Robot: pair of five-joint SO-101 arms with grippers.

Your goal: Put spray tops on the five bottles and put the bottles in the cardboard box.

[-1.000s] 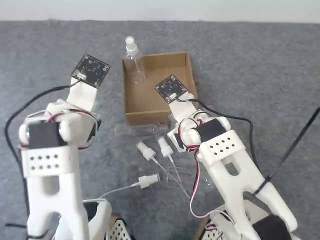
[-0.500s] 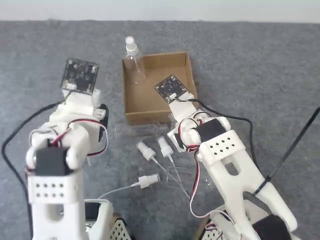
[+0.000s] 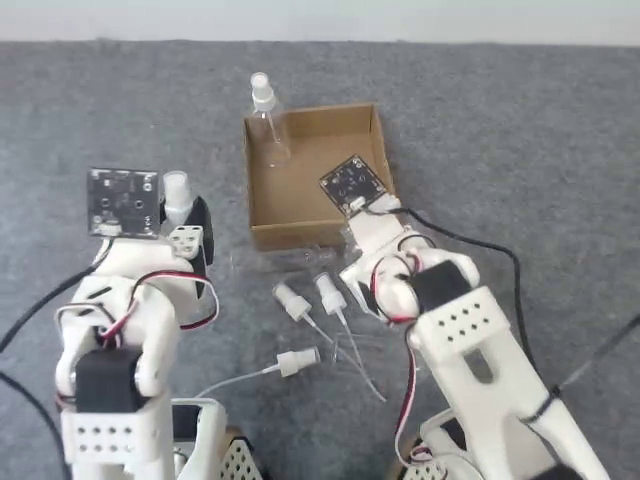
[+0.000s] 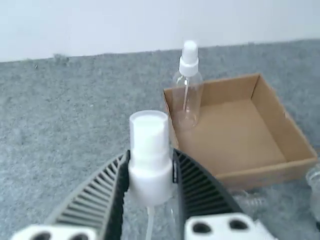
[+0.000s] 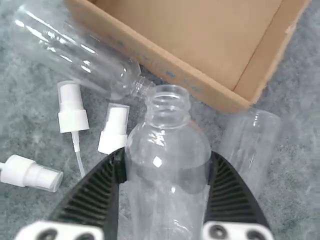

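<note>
While my left gripper point(image 4: 150, 166) is clamped on a white spray top point(image 4: 148, 142) off the cardboard box's point(image 3: 300, 236) left side and my right gripper point(image 5: 166, 172) is clamped on an open bottle point(image 5: 167, 147) just before the box's near wall, joining them looks to me the risky step: the thin dip tube point(image 4: 149, 223) could miss the narrow neck point(image 5: 169, 103), and the slick, clear, round plastic could twist between the ribbed black jaws if I press off-centre. One capped bottle point(image 3: 268, 125) stands at the box's far left corner; I cannot tell whether inside. Three loose tops point(image 3: 292, 301) with limp tubes lie before the near wall on the grey, felt-like counter point(image 3: 520, 130), easy to snag
</note>
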